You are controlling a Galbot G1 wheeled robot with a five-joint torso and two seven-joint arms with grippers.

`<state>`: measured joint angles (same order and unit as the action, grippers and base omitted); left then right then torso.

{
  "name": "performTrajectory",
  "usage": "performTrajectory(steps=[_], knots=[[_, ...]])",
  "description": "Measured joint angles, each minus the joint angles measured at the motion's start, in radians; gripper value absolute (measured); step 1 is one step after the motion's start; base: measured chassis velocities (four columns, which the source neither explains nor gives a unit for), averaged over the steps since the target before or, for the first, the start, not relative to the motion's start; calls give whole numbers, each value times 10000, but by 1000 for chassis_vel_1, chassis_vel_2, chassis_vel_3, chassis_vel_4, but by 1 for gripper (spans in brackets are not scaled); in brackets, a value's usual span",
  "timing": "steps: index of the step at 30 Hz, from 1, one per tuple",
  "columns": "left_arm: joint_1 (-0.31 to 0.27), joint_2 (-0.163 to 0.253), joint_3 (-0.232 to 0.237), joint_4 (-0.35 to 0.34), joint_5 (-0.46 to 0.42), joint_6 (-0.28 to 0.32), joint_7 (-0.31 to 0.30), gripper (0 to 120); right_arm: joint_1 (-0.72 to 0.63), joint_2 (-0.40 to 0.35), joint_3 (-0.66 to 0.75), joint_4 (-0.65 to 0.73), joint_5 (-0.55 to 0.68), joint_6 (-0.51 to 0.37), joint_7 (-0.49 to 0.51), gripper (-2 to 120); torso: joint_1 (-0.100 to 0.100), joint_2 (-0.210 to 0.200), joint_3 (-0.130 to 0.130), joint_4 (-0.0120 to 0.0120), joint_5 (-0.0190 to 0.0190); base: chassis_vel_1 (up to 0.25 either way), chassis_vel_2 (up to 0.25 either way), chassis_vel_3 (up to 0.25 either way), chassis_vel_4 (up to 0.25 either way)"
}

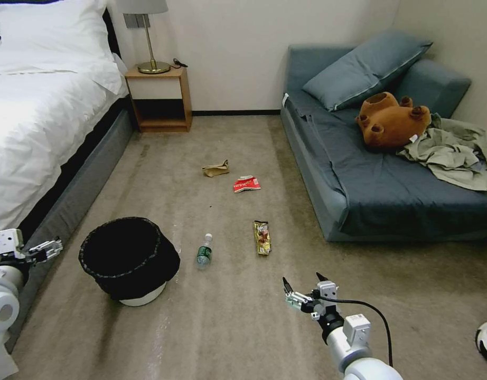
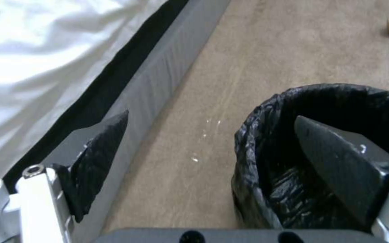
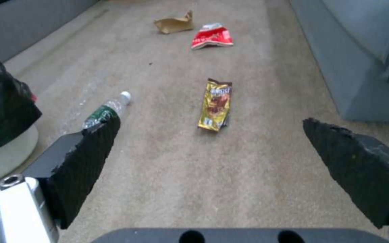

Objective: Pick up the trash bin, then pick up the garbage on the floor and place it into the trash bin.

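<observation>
- The trash bin stands upright on the carpet just beside the bed's grey base, its wrinkly black liner folded over the rim; nothing holds it yet.
- My left gripper hovers beside the bin on the bed side, spread wide and empty; in the left wrist view 1 finger sits over the bin's mouth and the other over the bed base, so the near rim lies between them.
- I judge the first step, picking up the bin, is in hand but not done. The next move calls for lowering so that 1 finger goes inside the liner and 1 outside the wall, then pinching the rim, since the bin is too wide to span.
- The garbage lies apart on the carpet, 4 pieces: a clear bottle with a green label nearest the bin, a yellow-brown snack wrapper beside it, and farther off a red-and-white packet and a tan paper bag.
- My right gripper hangs above bare carpet short of the wrapper, wide open and holding nothing.
- The blue sofa is well apart to the right.
</observation>
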<state>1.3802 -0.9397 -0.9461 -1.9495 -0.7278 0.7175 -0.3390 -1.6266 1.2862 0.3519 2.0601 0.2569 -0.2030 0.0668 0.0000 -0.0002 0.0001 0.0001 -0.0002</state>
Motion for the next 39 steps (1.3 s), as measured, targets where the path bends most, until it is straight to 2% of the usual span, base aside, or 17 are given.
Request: performTrajectory(steps=[1,2,4,5,7,8,11,12,14,19,24,26,39], knots=[[-278,93,244,275,109,-29,95,99,71,20,-14,-118,-1,0,0,100,0,0,0,-1,-2,0,0,0,0],[-278,93,244,275,109,-29,95,99,71,20,-14,-118,-1,0,0,100,0,0,0,-1,-2,0,0,0,0],[-759,175,583,679,208,-39,206,99,235,46,-21,-334,8,-3,2,100,0,0,0,-1,1,0,0,0,0],[-759,175,583,679,208,-39,206,99,235,46,-21,-334,8,-3,2,100,0,0,0,-1,1,0,0,0,0],[-1362,182,937,1265,398,-38,361,99,480,88,-49,-652,43,-33,21,100,0,0,0,-3,1,0,0,0,0],[-1362,182,937,1265,398,-38,361,99,480,88,-49,-652,43,-33,21,100,0,0,0,-3,1,0,0,0,0],[-1865,177,1239,2063,854,-59,662,99,745,136,-167,-986,66,-92,44,100,0,0,0,-2,-1,0,0,0,0],[-1865,177,1239,2063,854,-59,662,99,745,136,-167,-986,66,-92,44,100,0,0,0,-2,-1,0,0,0,0],[-2158,140,1437,2644,1332,-123,1127,99,977,179,-291,-1221,77,-151,60,100,0,0,0,-1,1,0,0,0,0],[-2352,-50,1625,3188,1762,-261,1460,98,1282,185,-464,-1482,86,-206,76,100,0,0,0,-2,0,0,0,0,0],[-2369,-261,1731,3366,2014,-352,1697,98,1497,124,-558,-1607,166,-252,82,100,0,0,0,0,1,0,0,0,0],[-2430,-365,1912,3428,2239,-440,1930,98,1589,64,-565,-1628,239,-282,86,100,0,1,0,-1,1,0,0,0,0],[-2541,-484,2067,3790,2782,-511,2292,99,1645,0,-714,-1592,279,-288,88,100,0,1,0,-1,2,0,0,0,0]])
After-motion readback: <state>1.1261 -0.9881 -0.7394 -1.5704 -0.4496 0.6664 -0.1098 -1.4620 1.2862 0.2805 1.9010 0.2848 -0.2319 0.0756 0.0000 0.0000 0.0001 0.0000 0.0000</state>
